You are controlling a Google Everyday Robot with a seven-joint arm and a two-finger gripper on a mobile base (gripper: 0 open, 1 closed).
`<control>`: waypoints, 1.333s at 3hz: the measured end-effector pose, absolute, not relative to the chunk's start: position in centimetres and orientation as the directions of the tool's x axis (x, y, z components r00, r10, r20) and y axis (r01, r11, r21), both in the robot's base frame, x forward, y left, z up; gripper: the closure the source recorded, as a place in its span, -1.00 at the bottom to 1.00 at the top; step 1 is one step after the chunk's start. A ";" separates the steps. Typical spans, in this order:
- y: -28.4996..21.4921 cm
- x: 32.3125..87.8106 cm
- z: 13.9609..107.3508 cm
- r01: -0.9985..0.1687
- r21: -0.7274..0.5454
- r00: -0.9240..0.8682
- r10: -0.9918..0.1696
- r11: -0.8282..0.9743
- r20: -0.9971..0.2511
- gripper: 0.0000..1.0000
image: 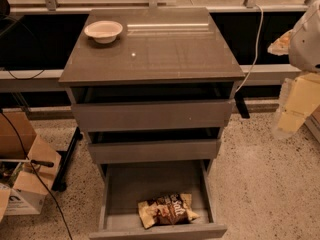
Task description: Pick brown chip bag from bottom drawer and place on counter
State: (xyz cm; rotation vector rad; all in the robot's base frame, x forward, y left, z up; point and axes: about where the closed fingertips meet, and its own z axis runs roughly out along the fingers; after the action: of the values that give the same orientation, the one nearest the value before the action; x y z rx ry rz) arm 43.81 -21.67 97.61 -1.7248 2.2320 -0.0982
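The brown chip bag [167, 210] lies flat on the grey floor of the bottom drawer [145, 184], near its front edge and a little right of centre. The bottom drawer is pulled wide open. The two shallower drawers above it are each pulled out a little. The counter [165, 54] is the glossy grey-brown top of the cabinet. My gripper [292, 109] hangs at the far right edge of the view, beside the cabinet at about top-drawer height. It is well above and to the right of the bag and touches nothing.
A white bowl [103, 31] stands at the counter's back left corner. Cardboard boxes [20, 184] and a black stand leg [67, 159] are on the floor at the left. A white cable [257, 39] hangs behind the cabinet at the right. The floor is speckled terrazzo.
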 end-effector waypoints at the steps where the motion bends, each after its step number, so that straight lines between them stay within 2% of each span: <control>1: -21.7 43.8 97.6 -0.931 -0.245 -0.222 -0.953 0.270 -0.207 -1.00; 4: -22.2 47.2 88.9 -0.800 -0.182 -0.533 -0.817 0.571 -0.220 -1.00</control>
State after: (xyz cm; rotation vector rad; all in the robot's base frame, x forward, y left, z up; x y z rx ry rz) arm 47.18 -22.20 88.90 -1.3334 2.5259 -0.0851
